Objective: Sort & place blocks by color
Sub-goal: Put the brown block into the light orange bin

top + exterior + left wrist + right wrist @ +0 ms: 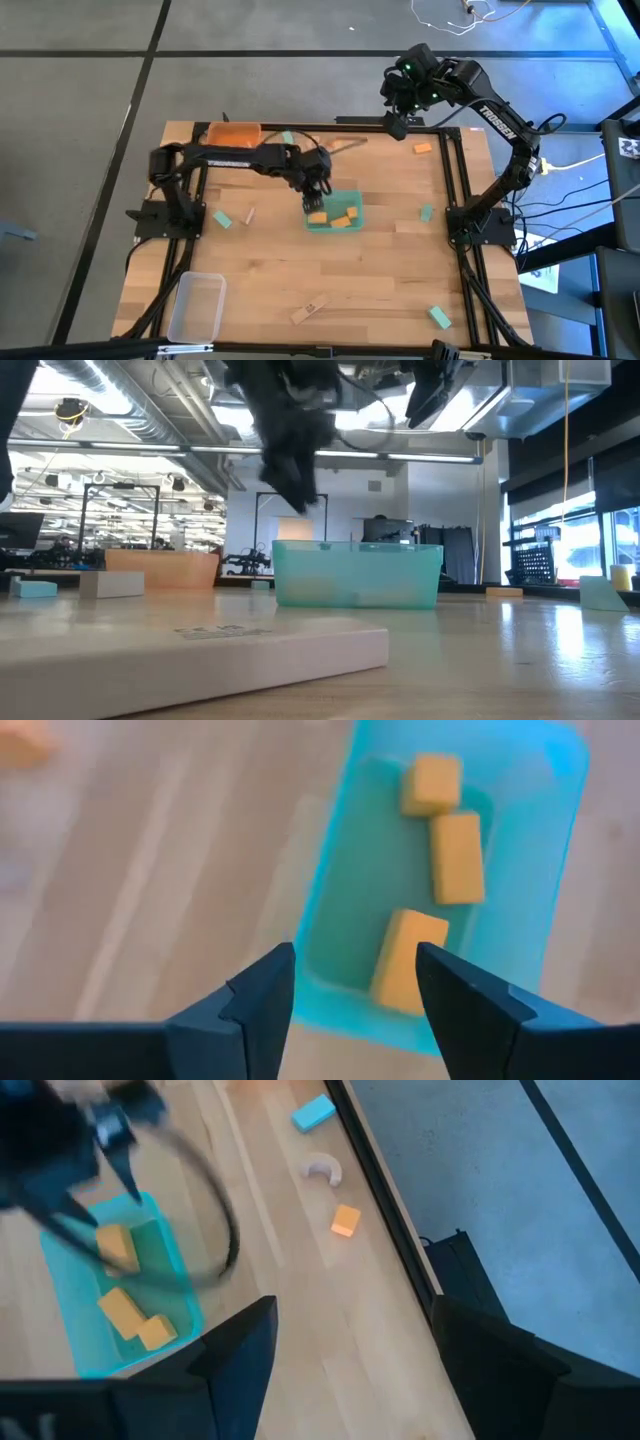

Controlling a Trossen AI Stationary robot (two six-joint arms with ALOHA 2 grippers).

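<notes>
Left pincer (pixel 316 197), open and empty, hangs over the teal plastic tray (pixel 352 198) holding three orange blocks (pixel 458 857). Right pincer (pixel 398 118), open, waits beyond the tabletop's far edge. Risk: mint-green blocks (pixel 221 219) lie scattered, so colours may get mixed in this tray.

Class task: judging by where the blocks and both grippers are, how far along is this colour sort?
Done: three orange blocks lie in the green tray. In hand: nothing; the left gripper hangs open above that tray, the right gripper waits open at the far edge. Left: two orange blocks, mint blocks and wood blocks scattered on the table.
</notes>
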